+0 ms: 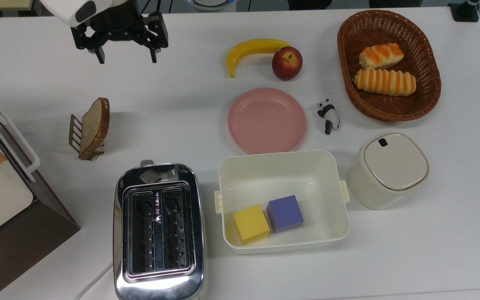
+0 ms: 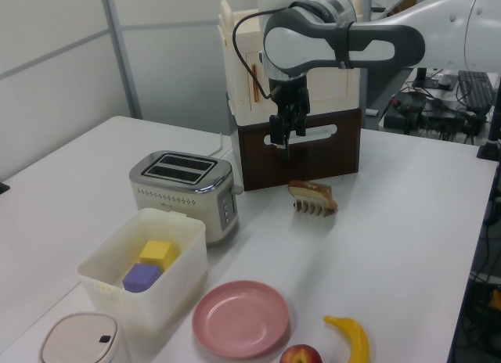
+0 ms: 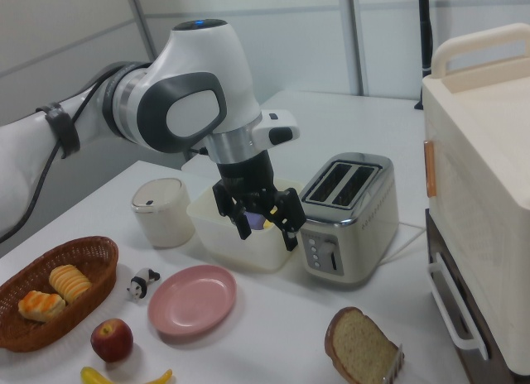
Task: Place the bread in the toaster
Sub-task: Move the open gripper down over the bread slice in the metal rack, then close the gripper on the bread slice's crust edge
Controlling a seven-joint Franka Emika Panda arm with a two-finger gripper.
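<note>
You had the black two-finger hand point(image 1: 125, 56) hanging above the white bench point(image 1: 190, 112), with its fingers spread wide apart and nothing held between them. The flat slice of speckled tan wholemeal bread with a darker brown crust point(image 1: 95, 127) stood almost upright, leaning in a small brown wire toast rack point(image 1: 74, 132), near the top view's left. The hand was well apart from the bread, toward the top view's upper edge. The shiny chrome two-slot toaster point(image 1: 158, 231) stood near the top view's lower edge, below the bread, and both dark slots were empty. Just beside the toaster, at the top view's right, you had a cream plastic tub point(image 1: 282, 175) with a yellow cube point(image 1: 251, 224) and a purple cube point(image 1: 285, 213) inside.
</note>
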